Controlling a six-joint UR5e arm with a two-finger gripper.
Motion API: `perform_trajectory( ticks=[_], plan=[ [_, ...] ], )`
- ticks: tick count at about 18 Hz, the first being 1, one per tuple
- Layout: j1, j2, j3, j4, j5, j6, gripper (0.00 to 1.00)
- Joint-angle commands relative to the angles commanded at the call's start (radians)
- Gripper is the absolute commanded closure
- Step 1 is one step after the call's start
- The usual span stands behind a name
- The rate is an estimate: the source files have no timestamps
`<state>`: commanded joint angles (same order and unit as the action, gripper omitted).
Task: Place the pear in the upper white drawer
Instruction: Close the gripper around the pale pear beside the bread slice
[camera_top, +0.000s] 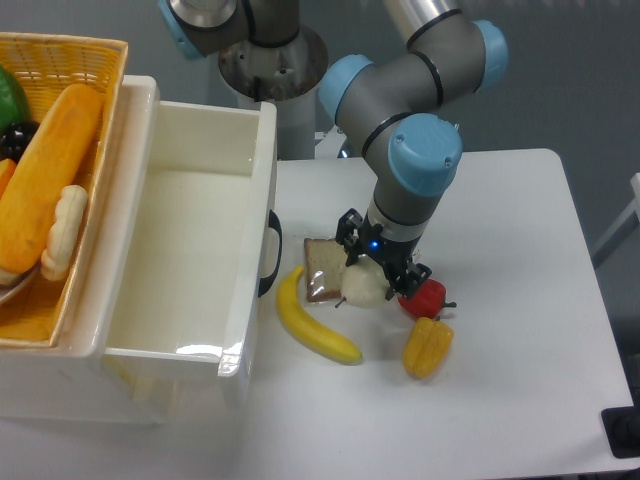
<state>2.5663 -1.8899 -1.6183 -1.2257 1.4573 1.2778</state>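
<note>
Far left, a woven yellow basket (100, 60) of food sits beside the upper white drawer (195, 150), which stands pulled out, its interior bare and its black handle (268, 255) facing right. On the worktop (520, 330) lie a banana (312, 325) and a bread slice (322, 268). The pear (364, 287) shows beside the slice, directly under the gripper (378, 268); its fingers are well above the worktop, though whether they grip the fruit cannot be told. A red pepper (424, 298) and a yellow piece (427, 347) lie further right. Still to come: carry left over the drawer wall.

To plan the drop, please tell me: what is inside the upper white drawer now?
The upper white drawer shows only bare white floor; its near corners are hidden by the walls.
</note>
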Motion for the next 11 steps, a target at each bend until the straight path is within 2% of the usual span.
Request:
perform_trajectory(
  ticks=[11],
  plan=[
    [0.008,0.015,0.044,-0.011,-0.014,-0.07,0.46]
  ],
)
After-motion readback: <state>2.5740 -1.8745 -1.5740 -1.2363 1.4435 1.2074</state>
